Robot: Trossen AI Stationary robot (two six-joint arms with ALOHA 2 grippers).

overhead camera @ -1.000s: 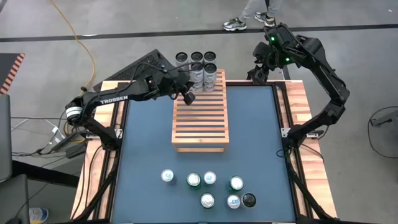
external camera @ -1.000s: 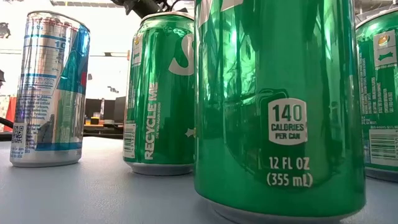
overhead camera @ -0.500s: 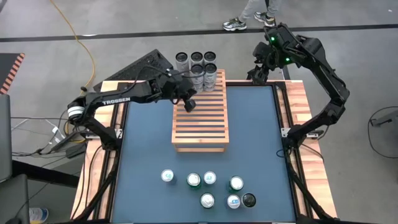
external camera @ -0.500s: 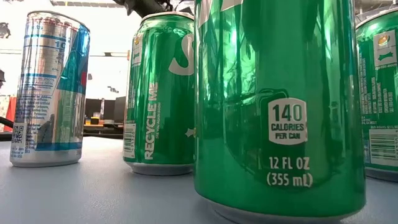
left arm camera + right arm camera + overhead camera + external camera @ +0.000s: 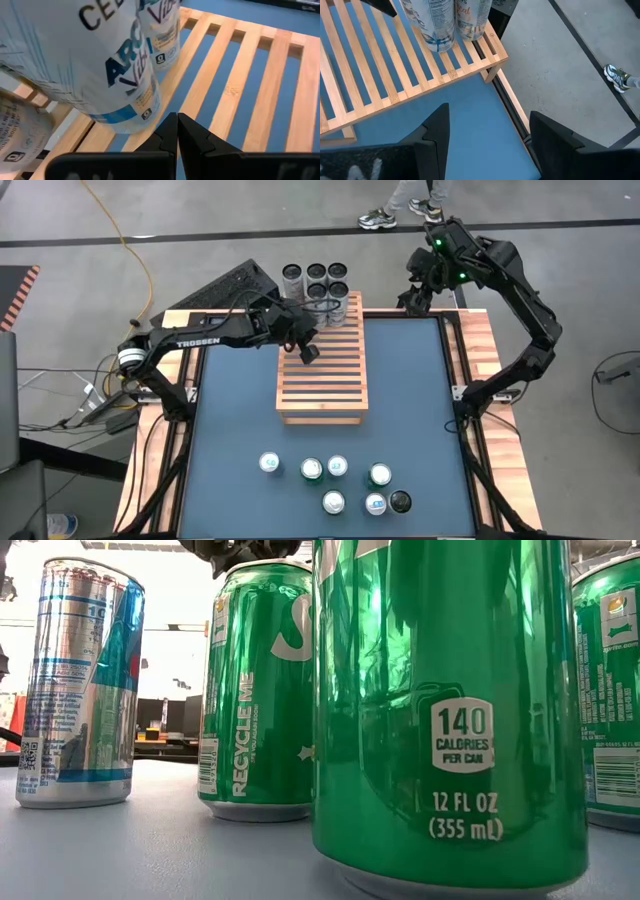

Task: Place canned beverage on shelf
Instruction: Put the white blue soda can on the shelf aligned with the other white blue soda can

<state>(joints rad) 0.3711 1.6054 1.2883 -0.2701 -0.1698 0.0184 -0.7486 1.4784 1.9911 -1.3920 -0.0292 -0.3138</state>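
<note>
The slatted wooden shelf lies on the blue table's far middle. Tall white cans stand upright on its far end. My left gripper hovers shut and empty over the shelf's far left part, just near of the cans. In the left wrist view its fingertips meet above the slats, with a white can close ahead. My right gripper is open and empty, raised beyond the table's far right corner.
Several cans stand upright near the table's near edge. The low view looks past them: green cans and a silver-blue can. The shelf's near two thirds show bare slats. A person's feet are on the floor beyond the table.
My left gripper has moved back from the cans toward the table's near edge, a little along the shelf, staying above the slats. The cans on the shelf have stayed upright where they were.
</note>
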